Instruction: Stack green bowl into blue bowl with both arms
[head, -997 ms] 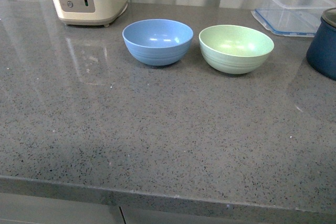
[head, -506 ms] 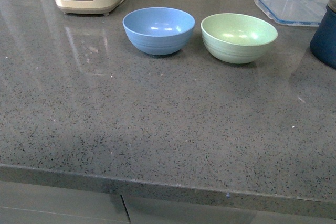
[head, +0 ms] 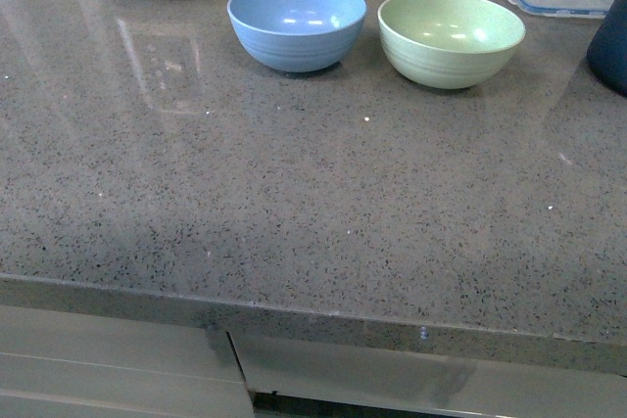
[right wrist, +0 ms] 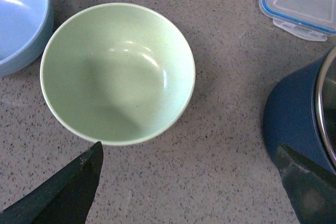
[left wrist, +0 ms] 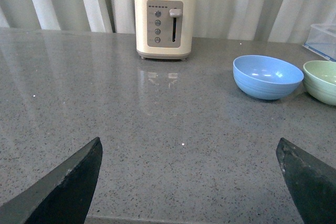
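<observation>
- pale mint-green round plastic bowl [head: 451, 36] at 3 o'clock of light sky-blue round plastic bowl [head: 297, 22], just apart
- right gripper [right wrist: 189, 150] spread, empty, over the green one: nearer arm
- left gripper [left wrist: 189, 145] spread, empty, well off

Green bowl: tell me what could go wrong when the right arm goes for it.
1. The right tool is open wide near the green bowl, and the dark blue pot stands close beside it; a finger might clip the pot going down.
2. The blue bowl sits close on the other side; a nudge could shove it away.
3. The bowl's smooth round wall may slip from a rim grasp.
</observation>
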You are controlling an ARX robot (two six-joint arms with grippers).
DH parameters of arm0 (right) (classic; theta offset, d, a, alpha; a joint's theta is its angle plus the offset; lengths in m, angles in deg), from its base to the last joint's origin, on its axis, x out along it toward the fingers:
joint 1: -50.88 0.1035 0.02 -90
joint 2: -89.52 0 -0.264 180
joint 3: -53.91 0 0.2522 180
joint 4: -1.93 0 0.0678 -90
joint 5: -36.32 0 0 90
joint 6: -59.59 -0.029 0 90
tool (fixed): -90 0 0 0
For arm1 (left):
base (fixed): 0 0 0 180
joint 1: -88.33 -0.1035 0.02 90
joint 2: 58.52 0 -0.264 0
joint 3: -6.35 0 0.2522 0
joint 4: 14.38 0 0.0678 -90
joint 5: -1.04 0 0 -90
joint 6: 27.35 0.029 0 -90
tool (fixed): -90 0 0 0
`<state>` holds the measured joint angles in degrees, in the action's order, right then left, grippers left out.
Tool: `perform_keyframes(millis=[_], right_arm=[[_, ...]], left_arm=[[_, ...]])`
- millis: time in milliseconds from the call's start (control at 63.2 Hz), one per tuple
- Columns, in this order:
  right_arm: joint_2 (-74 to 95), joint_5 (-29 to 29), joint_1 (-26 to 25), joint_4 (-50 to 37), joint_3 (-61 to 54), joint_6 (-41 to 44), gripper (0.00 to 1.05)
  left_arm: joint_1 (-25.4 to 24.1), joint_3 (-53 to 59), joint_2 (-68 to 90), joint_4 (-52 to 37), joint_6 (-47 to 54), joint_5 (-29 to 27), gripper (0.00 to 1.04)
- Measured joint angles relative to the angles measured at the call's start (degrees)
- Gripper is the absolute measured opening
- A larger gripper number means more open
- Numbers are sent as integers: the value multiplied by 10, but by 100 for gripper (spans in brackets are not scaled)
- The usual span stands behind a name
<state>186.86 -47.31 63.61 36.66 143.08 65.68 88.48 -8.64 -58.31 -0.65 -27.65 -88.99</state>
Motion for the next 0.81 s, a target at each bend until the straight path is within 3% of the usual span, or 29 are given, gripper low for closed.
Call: perform_keyframes(millis=[348, 807], right_arm=[[121, -7, -5, 9, 120, -1, 95], [165, -21, -23, -15, 114, -5, 95]], left_arm=[[0, 0, 0, 0, 0, 0, 98], [0, 0, 0, 0, 0, 0, 98]])
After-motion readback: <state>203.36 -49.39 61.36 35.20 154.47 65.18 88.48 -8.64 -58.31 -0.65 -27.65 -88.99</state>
